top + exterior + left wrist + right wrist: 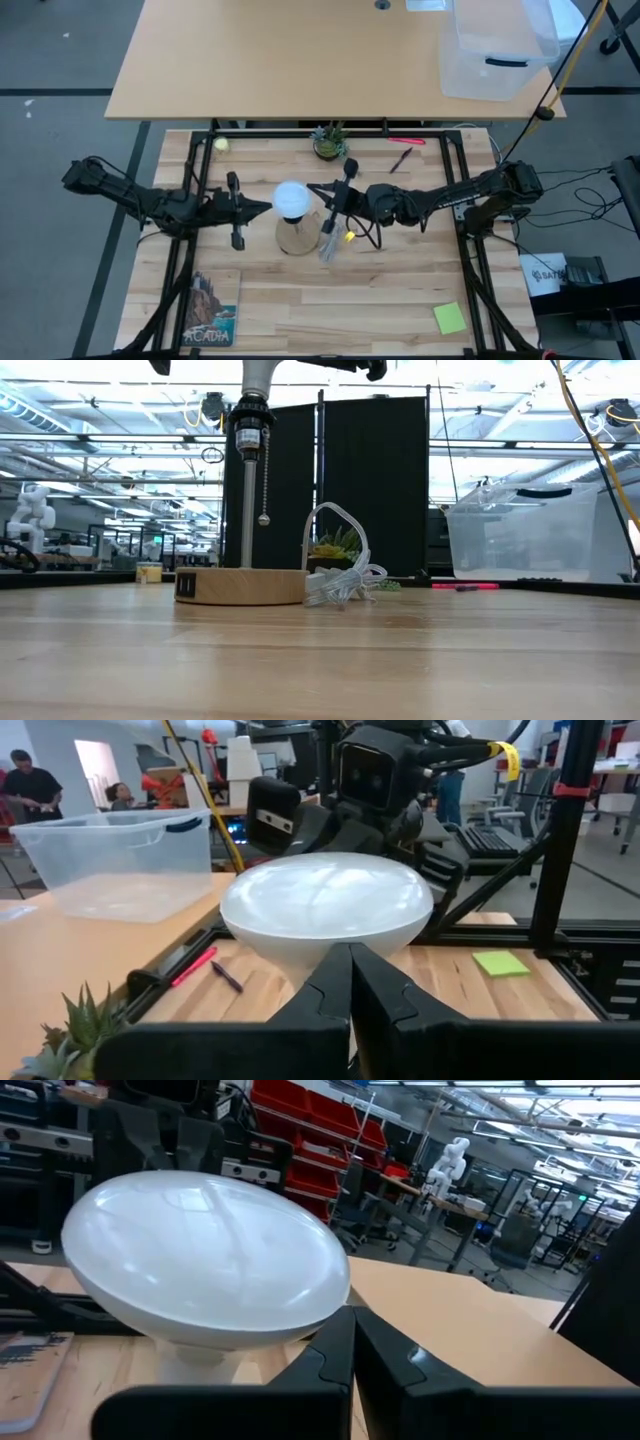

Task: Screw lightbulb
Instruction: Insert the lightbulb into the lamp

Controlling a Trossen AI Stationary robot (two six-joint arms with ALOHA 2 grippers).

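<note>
High view is showing both arms meeting at the bulb (291, 200) seated atop the stand (296, 238). Left gripper (268, 207) and right gripper (316, 196) are each holding closed fingertips beside the bulb, seemingly ready for turning it.

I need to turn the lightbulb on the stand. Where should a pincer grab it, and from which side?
Grip the lightbulb on the tapering cone just under its round globe, coming in level from the side. The globe is wide and smooth, so fingers would likely slip there; the narrower cone gives flatter contact. It stands upright on the socket of the wooden stand, and both the left pincer and right pincer already flank it.
</note>
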